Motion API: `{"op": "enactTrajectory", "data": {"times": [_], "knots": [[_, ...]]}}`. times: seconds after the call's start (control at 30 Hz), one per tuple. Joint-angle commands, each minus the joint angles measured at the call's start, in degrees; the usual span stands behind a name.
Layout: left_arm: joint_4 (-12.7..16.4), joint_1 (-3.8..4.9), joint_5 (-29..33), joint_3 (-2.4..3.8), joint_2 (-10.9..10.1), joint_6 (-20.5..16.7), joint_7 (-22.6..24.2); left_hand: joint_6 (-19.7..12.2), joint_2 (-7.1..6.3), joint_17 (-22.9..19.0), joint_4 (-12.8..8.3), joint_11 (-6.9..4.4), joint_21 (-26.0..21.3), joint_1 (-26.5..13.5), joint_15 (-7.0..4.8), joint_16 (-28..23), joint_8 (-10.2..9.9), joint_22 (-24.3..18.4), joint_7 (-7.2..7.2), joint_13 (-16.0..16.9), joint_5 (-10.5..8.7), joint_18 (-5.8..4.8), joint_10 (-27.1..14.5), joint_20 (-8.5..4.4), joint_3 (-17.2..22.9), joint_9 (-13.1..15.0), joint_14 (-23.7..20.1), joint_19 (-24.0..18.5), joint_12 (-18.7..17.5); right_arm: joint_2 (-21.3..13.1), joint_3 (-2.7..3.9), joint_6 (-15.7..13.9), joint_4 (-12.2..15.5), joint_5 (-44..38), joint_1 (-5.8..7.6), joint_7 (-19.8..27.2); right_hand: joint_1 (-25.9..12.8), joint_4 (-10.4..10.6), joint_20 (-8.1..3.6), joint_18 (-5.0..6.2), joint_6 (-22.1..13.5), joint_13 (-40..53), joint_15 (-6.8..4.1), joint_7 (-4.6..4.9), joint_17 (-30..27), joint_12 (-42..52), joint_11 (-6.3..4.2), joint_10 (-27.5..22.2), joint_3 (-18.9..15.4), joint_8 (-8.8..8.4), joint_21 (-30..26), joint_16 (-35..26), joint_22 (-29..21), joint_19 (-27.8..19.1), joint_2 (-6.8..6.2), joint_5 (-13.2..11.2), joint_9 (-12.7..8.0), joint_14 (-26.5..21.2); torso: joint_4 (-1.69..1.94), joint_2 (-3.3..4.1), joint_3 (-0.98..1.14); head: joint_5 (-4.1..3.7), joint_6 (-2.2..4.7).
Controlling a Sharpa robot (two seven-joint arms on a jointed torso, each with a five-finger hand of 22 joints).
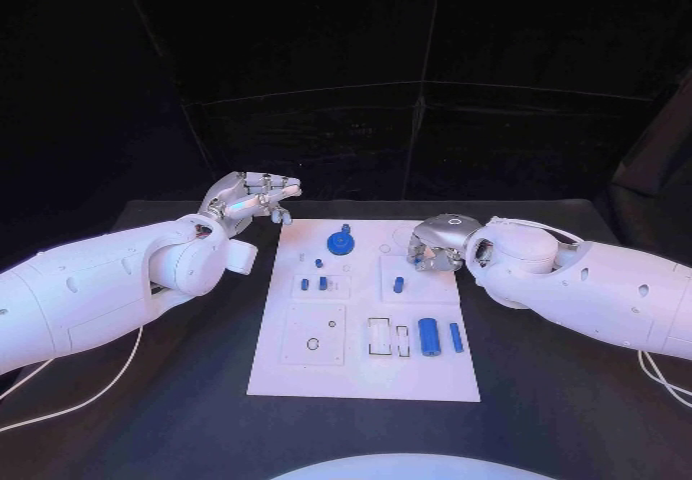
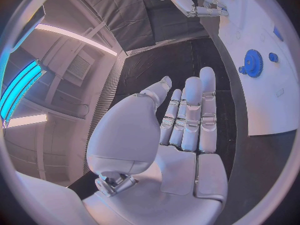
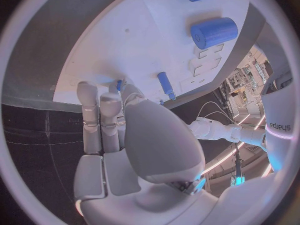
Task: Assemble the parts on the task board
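The left hand [image 1: 257, 196] hovers over the black desk [image 1: 188, 400] beside the task board's [image 1: 289, 375] far-left corner, fingers bent and close together, holding nothing. On the board lie a blue gear [image 1: 340, 242], small pegs [image 1: 313, 284], then a thick cylinder [image 1: 428, 333]. The right hand [image 1: 437, 246] covers the far-right corner; the wrist view shows its fingers [image 3: 94, 115] at the board's edge, but whether they hold anything I cannot tell.
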Motion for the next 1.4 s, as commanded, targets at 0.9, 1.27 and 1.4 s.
{"op": "enactTrajectory", "data": {"times": [0.9, 1.27, 1.4], "knots": [[0.02, 0.09, 0.52, 0.04, -0.18, 0.22, 0.69, 0.25, 0.39, -0.35, -0.46, -0.12, -0.63, 0.65, -0.17, -0.40, 0.67, -0.31, -0.22, -0.07, 0.14, 0.36, 0.55, -0.17, 0.41, 0.11, -0.45, -0.25, 0.47, -4.43, -0.03, -11.89, 5.29, 3.06, -0.29, 0.67, -7.71, -6.75, -0.15, -2.09, 2.61, 0.16, -0.15, 0.10, 5.23, -3.13, -0.13, 3.94, 21.25, -0.45, 7.47, 7.32, 9.34, 2.45, -6.04, -0.68, -0.05, 1.39, -0.05, -0.08, -0.04, -0.14, -0.01], [0.19, 0.09, 0.52, 0.04, -0.28, 0.22, 0.60, 0.17, 0.31, -0.42, -0.56, -0.10, -0.69, 0.74, -0.18, -0.44, 0.73, -0.37, -0.20, -0.09, 0.14, 0.36, 0.49, -0.20, 0.43, 0.10, -0.46, -0.22, 0.49, -6.52, 0.04, -15.55, 10.75, 7.28, -0.27, 2.40, -8.70, -7.83, -0.03, -2.09, 2.19, 0.16, -0.01, 0.32, 5.35, -3.41, 0.03, 3.69, 23.12, -0.47, 7.74, 7.68, 9.59, 2.35, -6.69, -0.17, -0.08, 1.35, -0.05, -0.06, -0.06, 0.01, -0.04], [0.36, 0.09, 0.52, 0.04, -0.25, 0.35, 0.56, 0.08, 0.23, -0.50, -0.74, -0.09, -0.75, 0.92, -0.19, -0.48, 0.81, -0.43, -0.18, -0.12, 0.14, 0.35, 0.42, -0.22, 0.50, 0.08, -0.46, -0.17, 0.51, -6.03, 0.04, -15.65, 13.65, 8.56, -0.27, 2.68, -8.96, -8.08, 0.00, -2.10, 2.08, 0.16, 0.03, 0.38, 5.40, -3.48, 0.09, 3.62, 23.53, -0.47, 7.84, 7.79, 9.69, 2.36, -6.84, -0.02, -0.08, 1.35, 0.03, 0.01, -0.04, 0.22, -0.13]]}}
